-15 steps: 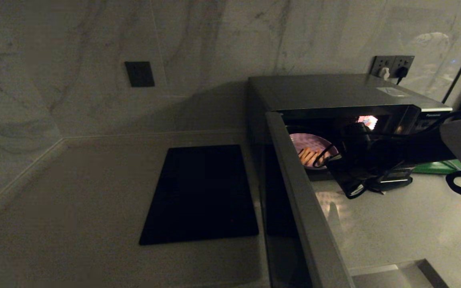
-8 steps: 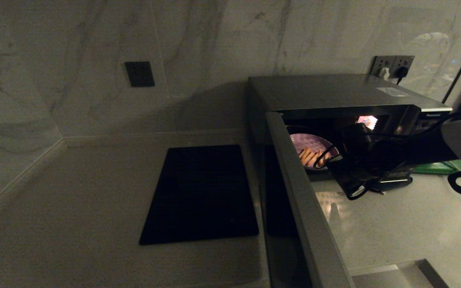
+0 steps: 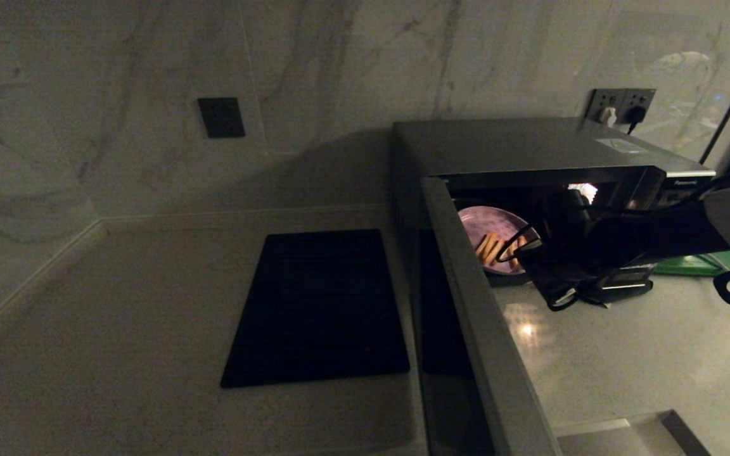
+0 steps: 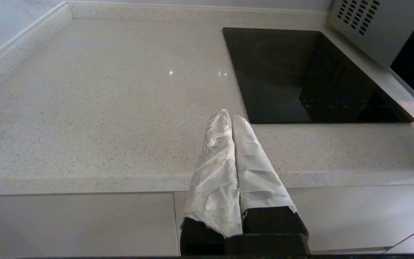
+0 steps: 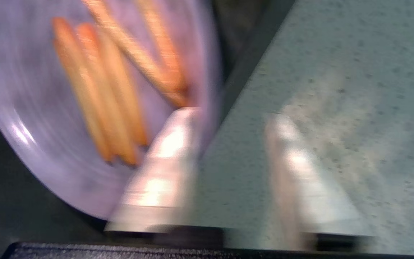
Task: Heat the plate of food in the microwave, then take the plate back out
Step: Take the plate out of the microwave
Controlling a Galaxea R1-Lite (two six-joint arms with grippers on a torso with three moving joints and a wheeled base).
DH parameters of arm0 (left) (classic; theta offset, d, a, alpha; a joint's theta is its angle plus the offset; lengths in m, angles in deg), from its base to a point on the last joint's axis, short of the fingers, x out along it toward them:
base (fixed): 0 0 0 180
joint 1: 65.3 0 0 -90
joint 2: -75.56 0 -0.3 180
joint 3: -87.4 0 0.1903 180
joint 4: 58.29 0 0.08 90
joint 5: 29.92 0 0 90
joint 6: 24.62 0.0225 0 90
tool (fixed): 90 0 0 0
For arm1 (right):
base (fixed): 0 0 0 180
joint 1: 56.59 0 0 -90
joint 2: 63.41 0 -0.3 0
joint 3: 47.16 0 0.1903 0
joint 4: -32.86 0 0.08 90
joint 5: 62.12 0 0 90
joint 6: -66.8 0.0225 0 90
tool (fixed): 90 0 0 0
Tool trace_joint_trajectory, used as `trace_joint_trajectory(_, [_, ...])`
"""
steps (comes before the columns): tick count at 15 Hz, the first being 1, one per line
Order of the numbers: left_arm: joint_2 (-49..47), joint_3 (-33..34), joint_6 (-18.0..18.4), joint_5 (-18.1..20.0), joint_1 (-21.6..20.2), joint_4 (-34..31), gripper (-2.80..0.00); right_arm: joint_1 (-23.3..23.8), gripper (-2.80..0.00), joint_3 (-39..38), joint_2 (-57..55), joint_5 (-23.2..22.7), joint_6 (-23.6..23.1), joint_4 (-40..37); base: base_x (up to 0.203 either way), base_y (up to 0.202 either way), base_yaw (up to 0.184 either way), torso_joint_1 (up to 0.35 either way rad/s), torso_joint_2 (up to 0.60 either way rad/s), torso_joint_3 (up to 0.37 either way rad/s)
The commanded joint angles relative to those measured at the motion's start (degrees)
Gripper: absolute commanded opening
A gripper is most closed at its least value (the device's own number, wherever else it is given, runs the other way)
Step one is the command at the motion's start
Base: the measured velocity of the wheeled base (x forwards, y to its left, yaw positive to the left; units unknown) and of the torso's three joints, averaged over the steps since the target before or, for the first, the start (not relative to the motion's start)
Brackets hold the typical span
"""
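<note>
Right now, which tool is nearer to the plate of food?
The right tool: its fingers straddle the rim of the plate of food at the microwave opening. The left tool hangs over the counter edge, far away.

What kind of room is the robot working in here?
Most likely a home kitchen. A microwave stands on a speckled stone countertop with its door open, a flat black cooktop is set into the counter beside it, and wall sockets sit in the marble-look backsplash.

Lavender plate of food (image 3: 495, 237), orange sticks, inside open microwave (image 3: 530, 149), front edge.
</note>
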Motion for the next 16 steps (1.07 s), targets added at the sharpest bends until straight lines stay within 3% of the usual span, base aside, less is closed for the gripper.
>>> trace_joint_trajectory(1, [0.0,0.0,0.0,0.0,0.0,0.0,-2.8,0.1,-2.8,0.0,0.2,0.0,0.4,-0.3,0.0,0.0,0.0,0.0,0.0,0.0])
trace_joint_trajectory(16, [0.0,0.0,0.0,0.0,0.0,0.0,-2.8,0.7,-2.8,-5.3,10.5,4.5,-2.1,-3.6,0.0,0.0,0.0,0.0,0.0,0.0])
